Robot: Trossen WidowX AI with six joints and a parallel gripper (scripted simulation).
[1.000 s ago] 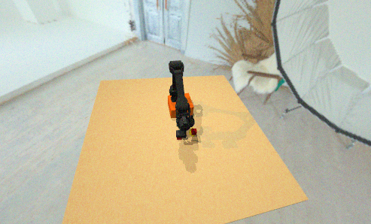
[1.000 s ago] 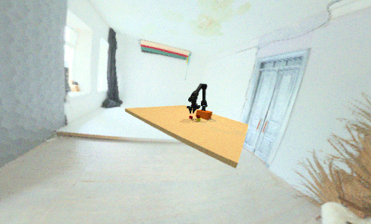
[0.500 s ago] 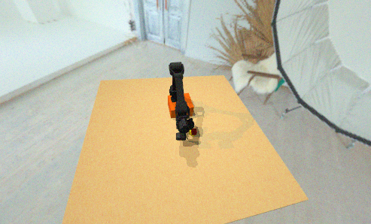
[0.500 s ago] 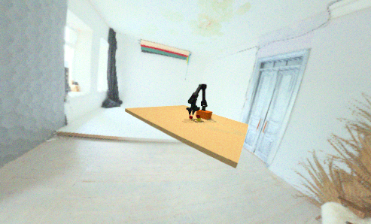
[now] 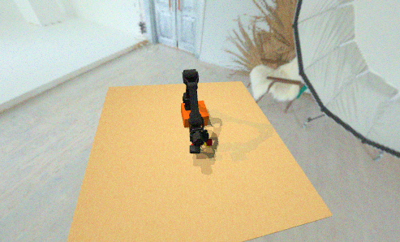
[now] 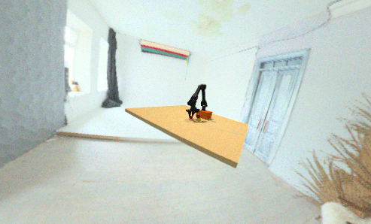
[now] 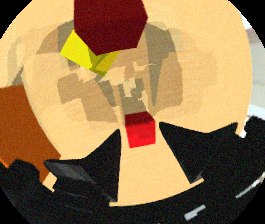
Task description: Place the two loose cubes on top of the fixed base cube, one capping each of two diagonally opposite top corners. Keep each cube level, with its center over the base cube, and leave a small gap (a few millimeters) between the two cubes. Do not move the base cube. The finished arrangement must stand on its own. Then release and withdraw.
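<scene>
The yellow base cube (image 6: pixel 199 120) (image 7: pixel 74 49) stands on the table. One dark red cube (image 5: pixel 209 142) (image 7: pixel 110 25) sits on top of it, off to one side, and hides much of it in the wrist view. The other red cube (image 6: pixel 190 117) (image 7: pixel 141 134) lies on the table a short way from the base. My gripper (image 7: pixel 140 127) points down over this lone cube. Its fingers are open, one on either side, with a gap showing in the wrist view. In the top view the gripper nearly hides the lone cube. How low the fingertips are is hard to tell.
A large orange box (image 5: pixel 204 110) (image 6: pixel 205 114) (image 7: pixel 15 127) stands on the wooden table (image 5: pixel 148 191) (image 6: pixel 220 143), near the arm's base and behind the cubes in the top view. The arm reaches over it. In the wrist view it is at the left, beside one finger.
</scene>
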